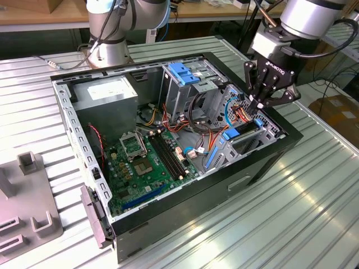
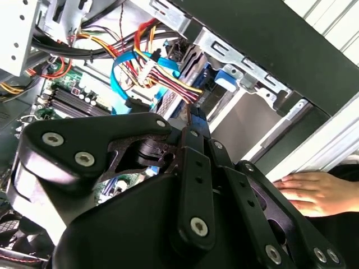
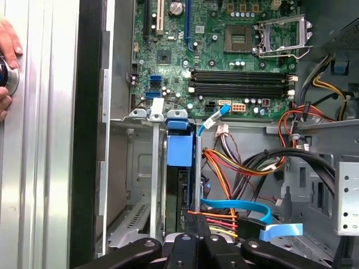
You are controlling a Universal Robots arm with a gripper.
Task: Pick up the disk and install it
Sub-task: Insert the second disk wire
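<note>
Black metal end effector [image 1: 261,104] fingers pressed together over blue-railed flat disk [image 3: 180,193], seated edgewise in grey steel bay [image 3: 140,185]

An open computer case [image 1: 269,151] lies on a ribbed metal table [image 1: 314,213], its green motherboard [image 1: 146,162] exposed.

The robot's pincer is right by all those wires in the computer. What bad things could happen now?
The pincer sits right beside the red and yellow wires and the flat blue cable, so it might snag one or tug it loose. The disk appears to stand on edge in a narrow metal bay; if it tilts, it could jam. A person's hand rests on the table beside the case, close to the arm, and could get bumped.
</note>
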